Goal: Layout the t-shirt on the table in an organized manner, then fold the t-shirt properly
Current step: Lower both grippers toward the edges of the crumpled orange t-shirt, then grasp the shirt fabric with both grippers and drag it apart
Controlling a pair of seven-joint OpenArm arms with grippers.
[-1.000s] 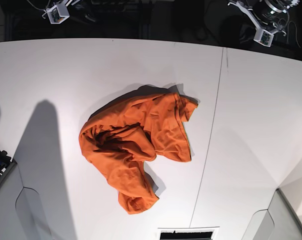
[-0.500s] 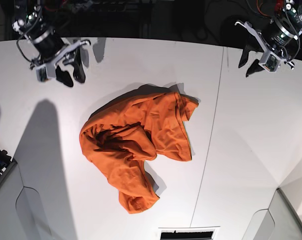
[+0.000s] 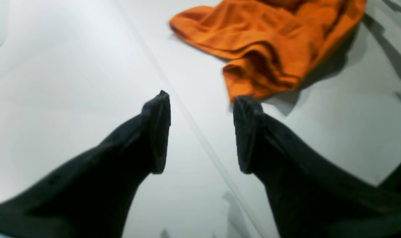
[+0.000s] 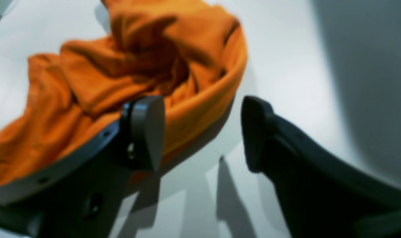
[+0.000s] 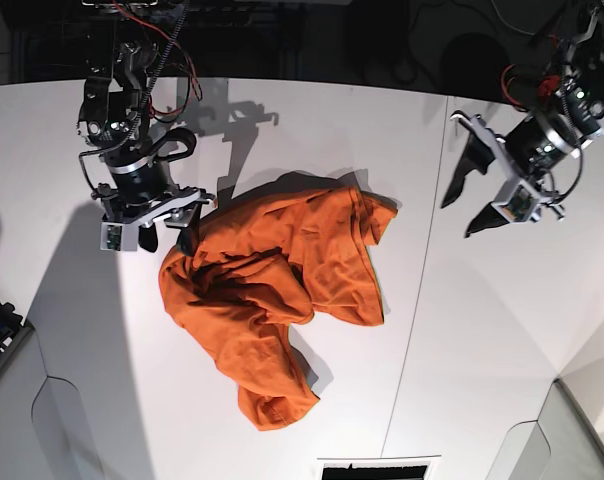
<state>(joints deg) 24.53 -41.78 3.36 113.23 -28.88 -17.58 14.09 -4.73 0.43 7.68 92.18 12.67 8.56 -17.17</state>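
Over the last second both arms came in from the far edge — right gripper (image 5: pixel 164 236) at the crumpled t-shirt (image 5: pixel 272 300) mid-bench (image 5: pixel 62 150), left gripper (image 5: pixel 479 195) well apart — fingers spread, grasping nothing, so we judged layout not yet begun.

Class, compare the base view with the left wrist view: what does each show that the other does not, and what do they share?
Only the base view shows the whole crumpled t-shirt, both arms, and the right end effector at the cloth's edge. Only the left wrist view shows the left end effector close up, open and empty above the seam. Both show orange cloth on the white table.
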